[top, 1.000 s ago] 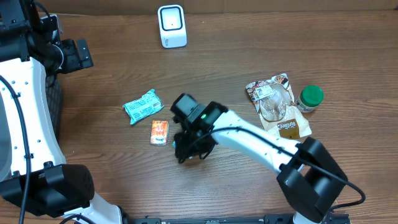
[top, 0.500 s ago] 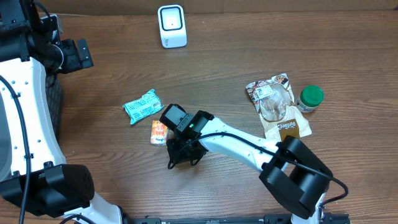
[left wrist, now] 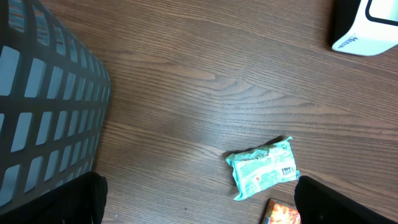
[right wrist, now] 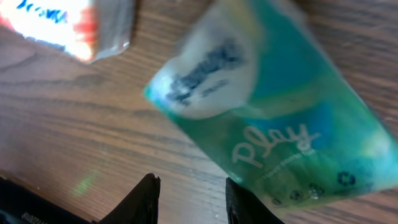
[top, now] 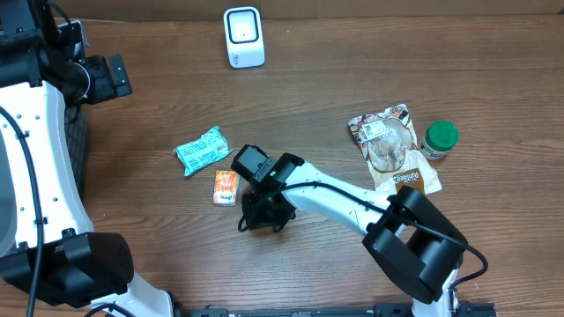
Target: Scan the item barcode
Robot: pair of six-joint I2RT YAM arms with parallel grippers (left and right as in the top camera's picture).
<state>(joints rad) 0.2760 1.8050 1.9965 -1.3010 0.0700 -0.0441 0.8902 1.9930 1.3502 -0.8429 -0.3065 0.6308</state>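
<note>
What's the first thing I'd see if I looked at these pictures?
Probably the big white right arm stretching across the middle of the table, its gripper down low beside an orange packet. From the right wrist camera, a blurry blue-green pack marked "play" fills most of the picture. A white scanner stands alone at the far edge.

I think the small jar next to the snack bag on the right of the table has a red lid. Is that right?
Not quite. The jar has a green lid, not a red one. The rest holds: it stands next to the snack bag on the right of the table, as the overhead view shows.
</note>
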